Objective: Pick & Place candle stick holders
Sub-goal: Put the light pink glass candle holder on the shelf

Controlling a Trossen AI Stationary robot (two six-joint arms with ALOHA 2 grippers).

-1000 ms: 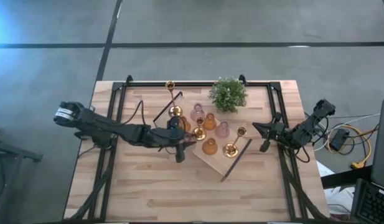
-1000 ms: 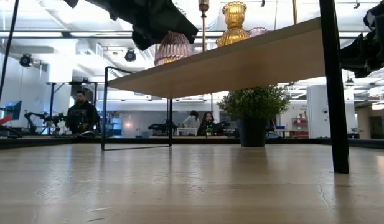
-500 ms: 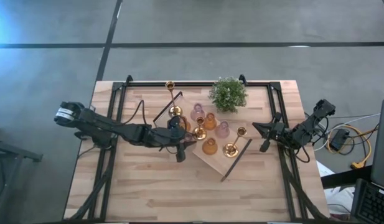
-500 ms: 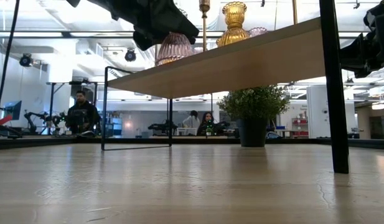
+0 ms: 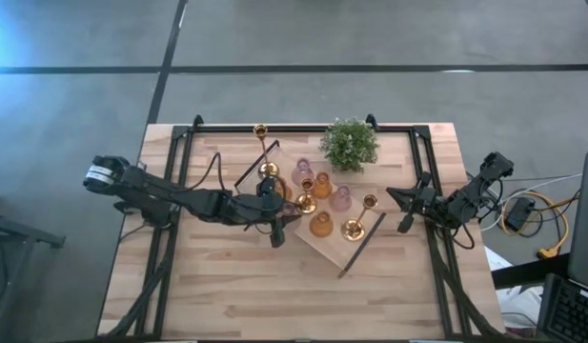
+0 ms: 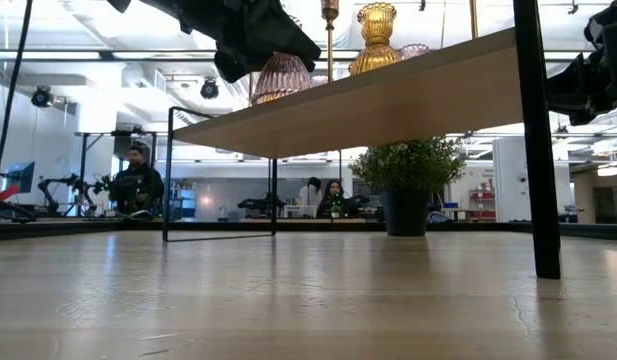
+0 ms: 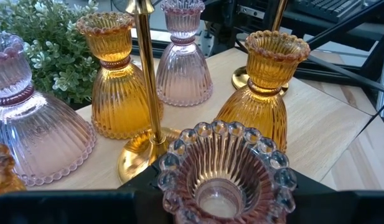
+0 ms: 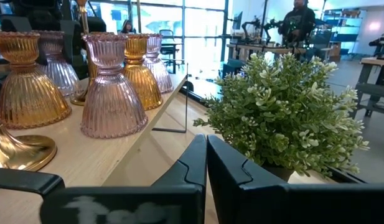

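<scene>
Wooden table (image 5: 227, 295), seen from above: its near half lies bare, and open board also runs along the left edge beyond the dark frame rails. Long wooden tray (image 5: 324, 246), set diagonally at the table's middle, one end reaching toward the green potted plant (image 5: 349, 144) at the far edge. Left arm, stretched across from the left edge, its left gripper (image 5: 272, 211) at the tray's left end. Right arm, folded near the right edge, its right gripper (image 5: 403, 211) well apart from the tray, fingers pressed together with nothing between them. Candle stick holders, clustered on the tray: amber glass bells (image 7: 119, 81), pink glass bells (image 7: 182, 59), and gold brass holders (image 5: 353, 229) with round bases; one brass holder (image 5: 260, 131) stands on the tray near its left end. Pink holder (image 7: 224, 171), clamped between the left gripper's fingers, mouth toward the wrist camera, just beside a brass stem (image 7: 148, 68) and an amber bell.
</scene>
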